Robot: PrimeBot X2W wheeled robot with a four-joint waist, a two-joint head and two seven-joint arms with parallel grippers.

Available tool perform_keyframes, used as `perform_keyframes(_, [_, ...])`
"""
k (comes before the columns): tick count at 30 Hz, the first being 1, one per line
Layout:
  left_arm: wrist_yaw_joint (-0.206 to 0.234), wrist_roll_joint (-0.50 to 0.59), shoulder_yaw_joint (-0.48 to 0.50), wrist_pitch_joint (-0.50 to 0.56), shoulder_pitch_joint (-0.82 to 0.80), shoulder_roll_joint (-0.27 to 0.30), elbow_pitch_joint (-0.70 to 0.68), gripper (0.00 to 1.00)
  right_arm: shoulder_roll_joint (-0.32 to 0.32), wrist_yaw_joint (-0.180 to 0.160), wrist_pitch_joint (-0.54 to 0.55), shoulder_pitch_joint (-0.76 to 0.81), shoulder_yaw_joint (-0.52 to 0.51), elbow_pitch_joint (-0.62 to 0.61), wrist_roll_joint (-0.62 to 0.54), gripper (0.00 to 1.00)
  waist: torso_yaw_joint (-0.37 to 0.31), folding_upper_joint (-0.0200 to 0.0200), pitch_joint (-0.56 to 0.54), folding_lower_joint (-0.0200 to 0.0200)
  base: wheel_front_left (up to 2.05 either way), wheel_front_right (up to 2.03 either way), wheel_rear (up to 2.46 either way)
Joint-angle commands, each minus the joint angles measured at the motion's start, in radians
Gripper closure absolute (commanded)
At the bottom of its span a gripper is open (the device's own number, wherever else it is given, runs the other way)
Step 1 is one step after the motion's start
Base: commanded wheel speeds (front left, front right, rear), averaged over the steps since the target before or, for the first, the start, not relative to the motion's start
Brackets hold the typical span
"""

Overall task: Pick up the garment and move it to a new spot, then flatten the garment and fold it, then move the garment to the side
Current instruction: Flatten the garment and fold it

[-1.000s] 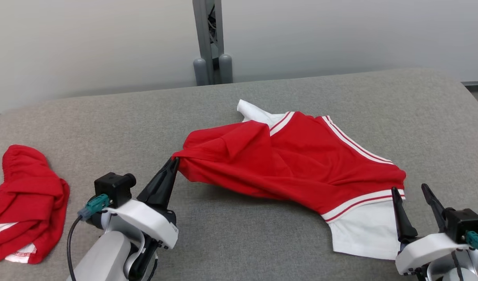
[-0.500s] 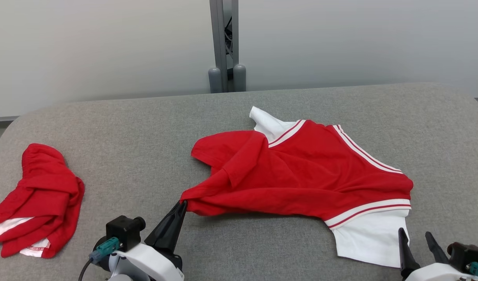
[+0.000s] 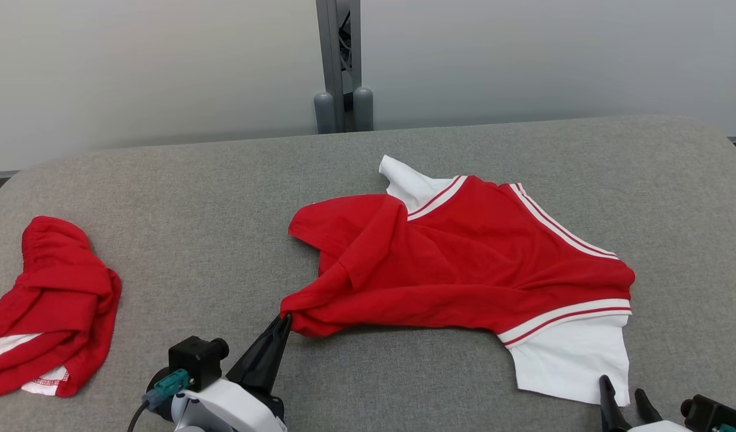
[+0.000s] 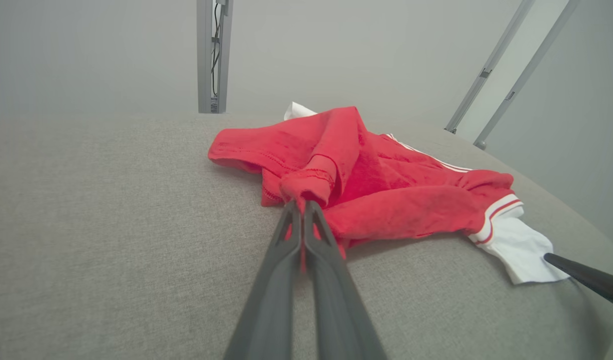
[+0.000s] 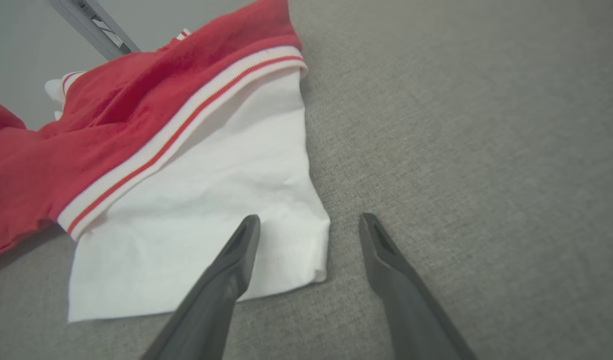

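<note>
The garment (image 3: 464, 264) is a red shirt with white sleeves and striped trim, lying crumpled on the middle of the grey padded table (image 3: 182, 198). My left gripper (image 3: 284, 321) is shut on a bunched red corner at the garment's near left; the left wrist view shows the fabric (image 4: 386, 180) pinched at its tips (image 4: 299, 205). My right gripper (image 3: 623, 399) is open at the lower right, at the near corner of the white sleeve (image 5: 201, 200). In the right wrist view (image 5: 311, 222) one finger hangs over the sleeve corner and the other over bare table.
A second red garment (image 3: 50, 306) lies heaped at the table's left end. A grey metal post (image 3: 341, 66) stands behind the far edge against a pale wall. Bare table stretches between the two garments and to the right of the shirt.
My left gripper has drawn the garment's red corner toward the near edge, stretching that side out. My right gripper has dropped lower in the head view. The camera has also shifted.
</note>
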Motion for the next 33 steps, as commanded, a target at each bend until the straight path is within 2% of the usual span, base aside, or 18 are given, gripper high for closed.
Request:
perform_keyframes(1, [-0.001, 0.003, 0.003, -0.001, -0.001, 0.002, 0.002, 1.0, 0.001, 0.0, 0.004, 0.0, 0.004, 0.013, 0.011, 0.0, 0.001, 0.0, 0.0, 0.0, 0.0, 0.0, 0.0])
perform_keyframes(7, [-0.001, 0.007, 0.007, -0.001, -0.01, -0.001, 0.007, 1.0, 0.001, 0.0, 0.036, 0.005, 0.048, 0.047, 0.093, 0.0, 0.004, 0.0, -0.001, 0.0, 0.0, 0.0, 0.0])
perform_keyframes(16, [-0.001, 0.007, 0.015, -0.001, -0.003, -0.01, 0.013, 1.0, -0.009, 0.0, 0.055, 0.021, 0.127, 0.065, 0.104, 0.0, 0.0, 0.0, -0.012, 0.0, 0.0, 0.0, 0.0])
perform_keyframes(17, [-0.001, 0.007, 0.014, -0.001, -0.001, -0.012, 0.013, 1.0, -0.012, 0.0, 0.055, 0.021, 0.129, 0.07, 0.103, 0.22, 0.0, 0.0, -0.014, 0.0, 0.0, 0.0, 0.0])
perform_keyframes(19, [-0.001, 0.007, 0.013, -0.001, 0.0, -0.014, 0.015, 1.0, -0.013, 0.0, 0.058, 0.02, 0.134, 0.075, 0.106, 0.82, 0.001, 0.0, -0.016, 0.0, 0.0, 0.0, 0.0])
perform_keyframes(20, [-0.001, 0.007, 0.013, -0.002, 0.0, -0.015, 0.015, 1.0, -0.013, 0.0, 0.06, 0.018, 0.137, 0.076, 0.108, 1.0, 0.001, 0.0, -0.017, 0.0, 0.0, 0.0, 0.0])
perform_keyframes(27, [-0.001, 0.01, 0.019, -0.002, 0.003, -0.022, 0.019, 1.0, -0.031, 0.0, 0.047, 0.006, 0.142, 0.075, 0.112, 1.0, 0.004, 0.0, -0.025, 0.0, 0.0, 0.0, 0.0])
perform_keyframes(33, [-0.001, 0.012, 0.03, -0.001, 0.013, -0.018, 0.01, 1.0, -0.063, 0.0, 0.046, -0.025, 0.157, 0.003, 0.13, 1.0, 0.003, 0.0, -0.037, 0.0, 0.0, 0.0, 0.0])
